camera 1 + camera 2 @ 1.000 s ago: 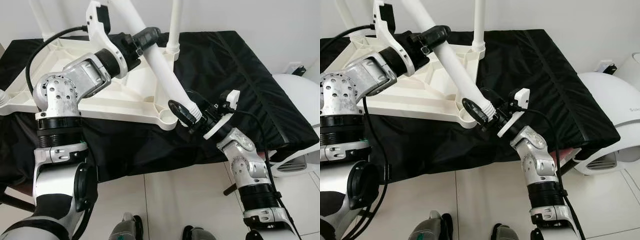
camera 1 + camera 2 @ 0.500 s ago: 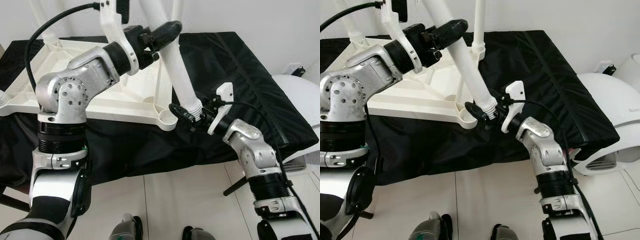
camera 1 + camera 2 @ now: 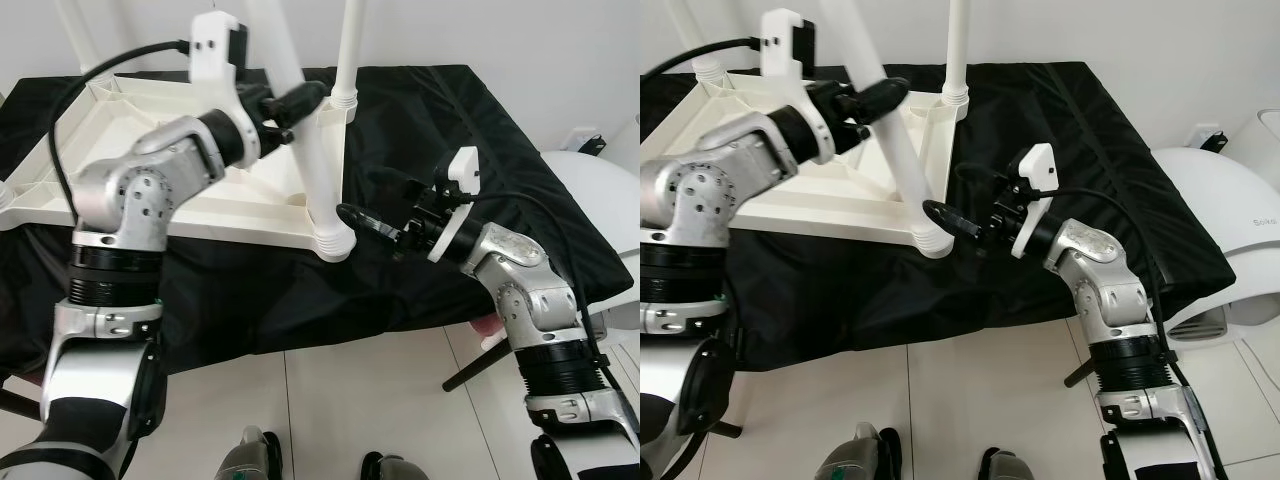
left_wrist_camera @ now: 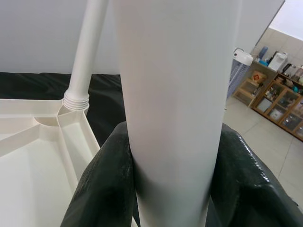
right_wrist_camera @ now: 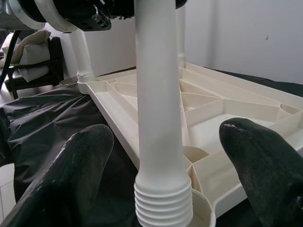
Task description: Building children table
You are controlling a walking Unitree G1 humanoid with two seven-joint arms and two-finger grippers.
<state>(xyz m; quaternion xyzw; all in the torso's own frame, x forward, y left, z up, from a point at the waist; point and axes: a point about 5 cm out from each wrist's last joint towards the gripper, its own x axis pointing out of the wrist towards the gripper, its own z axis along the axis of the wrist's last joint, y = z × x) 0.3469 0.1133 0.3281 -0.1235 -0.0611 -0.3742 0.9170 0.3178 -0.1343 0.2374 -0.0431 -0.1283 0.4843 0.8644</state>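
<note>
So the table leg [image 3: 318,165] is held nearly upright over the corner socket [image 3: 330,243]; left gripper [image 3: 290,104] clamps it higher up, right gripper [image 3: 368,222] spread wide beside the socket.

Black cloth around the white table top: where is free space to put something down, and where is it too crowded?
The black cloth is bare right of the upturned table top, out to the cloth's right edge. It is crowded at the near corner, where the left gripper clamps the leg over its socket and the right gripper stands open beside it.
</note>
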